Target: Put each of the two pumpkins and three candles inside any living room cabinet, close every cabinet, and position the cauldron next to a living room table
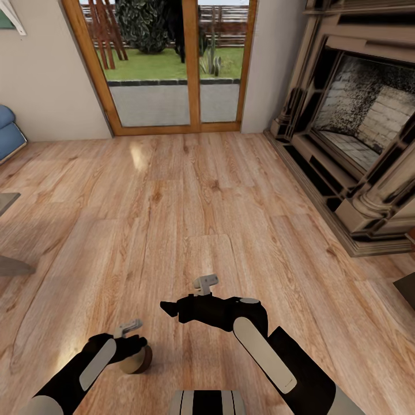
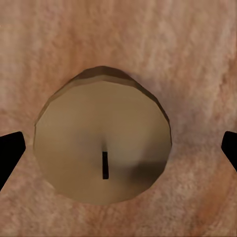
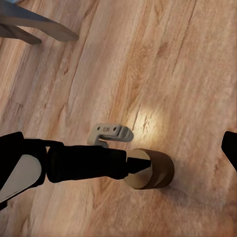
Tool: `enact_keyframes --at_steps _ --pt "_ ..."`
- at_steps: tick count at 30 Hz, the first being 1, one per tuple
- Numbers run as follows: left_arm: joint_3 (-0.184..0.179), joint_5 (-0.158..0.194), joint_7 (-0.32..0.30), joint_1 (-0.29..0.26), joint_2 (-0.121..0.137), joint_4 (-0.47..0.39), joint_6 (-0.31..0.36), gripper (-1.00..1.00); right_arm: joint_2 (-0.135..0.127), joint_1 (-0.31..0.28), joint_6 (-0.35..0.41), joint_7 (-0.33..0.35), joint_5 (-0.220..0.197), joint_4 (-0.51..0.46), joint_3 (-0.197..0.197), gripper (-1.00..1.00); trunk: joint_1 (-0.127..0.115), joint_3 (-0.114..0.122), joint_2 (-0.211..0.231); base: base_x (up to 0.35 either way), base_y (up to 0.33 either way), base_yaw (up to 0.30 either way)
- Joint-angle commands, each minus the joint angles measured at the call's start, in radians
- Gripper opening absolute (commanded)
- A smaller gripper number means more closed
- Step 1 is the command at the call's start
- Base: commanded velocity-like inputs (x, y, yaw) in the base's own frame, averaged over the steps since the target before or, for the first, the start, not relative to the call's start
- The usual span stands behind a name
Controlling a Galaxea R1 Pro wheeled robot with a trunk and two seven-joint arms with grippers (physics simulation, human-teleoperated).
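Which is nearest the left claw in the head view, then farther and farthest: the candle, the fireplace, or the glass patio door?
1. Candle, on the floor directly under the left claw.
2. Fireplace, off to the robot's right.
3. Glass patio door, straight ahead on the far wall.

No legible text, labels, brands, numbers or signs found. Checked: floor (image 1: 190, 190), fireplace (image 1: 351, 132), glass door (image 1: 167, 63), candle (image 2: 103, 143), both arms. Small dark marks on the pale bracket (image 3: 111, 132) too blurred to read.
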Motion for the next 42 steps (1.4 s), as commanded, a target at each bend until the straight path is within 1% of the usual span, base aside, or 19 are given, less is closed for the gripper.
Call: enact_keyframes --at_steps 1,4,8,15,20,29,33,39,42 --pt "-0.002 0.011 0.011 -0.001 0.000 -0.001 0.001 1.00 0.000 -0.001 0.002 -0.010 -0.010 -0.001 0.001 1.00 0.000 -0.001 0.000 0.000 0.000 0.000" --pt "0.001 0.011 0.013 -0.001 0.001 0.001 -0.005 1.00 0.000 -0.001 0.002 -0.010 -0.010 -0.001 0.001 1.00 0.000 -0.001 0.000 0.000 0.000 0.000" --pt "0.002 0.011 0.014 -0.001 0.000 0.004 -0.020 1.00 0.000 -0.001 0.002 -0.010 -0.010 -0.001 0.001 1.00 0.002 -0.016 -0.001 0.000 0.000 0.000" --pt "0.002 0.011 0.014 -0.001 0.000 0.005 -0.024 1.00 0.000 -0.001 0.002 -0.010 -0.010 -0.002 0.001 1.00 0.002 -0.016 -0.001 0.000 0.000 0.000" --pt "0.002 0.011 0.014 -0.001 0.001 0.005 -0.024 1.00 0.000 -0.001 0.002 -0.010 -0.010 -0.004 0.001 1.00 0.004 -0.036 -0.002 0.000 0.000 0.000" --pt "0.002 0.011 0.014 -0.001 0.002 0.005 -0.024 1.00 0.000 -0.001 0.002 -0.010 -0.010 -0.004 0.002 1.00 0.004 -0.036 -0.002 0.000 0.000 0.000" --pt "0.002 0.011 0.014 -0.001 0.002 0.005 -0.024 1.00 0.000 -0.001 0.002 -0.010 -0.010 -0.004 0.002 1.00 0.006 -0.051 -0.003 0.000 0.000 0.000" --pt "0.002 0.011 0.014 -0.001 0.002 0.005 -0.024 1.00 0.000 -0.001 0.002 -0.010 -0.010 -0.004 0.002 1.00 0.006 -0.051 -0.003 0.000 0.000 0.000" --pt "0.002 0.011 0.014 -0.001 0.002 0.005 -0.024 1.00 0.000 -0.001 0.002 -0.010 -0.010 -0.004 0.002 1.00 0.007 -0.063 -0.004 0.000 0.000 0.000"
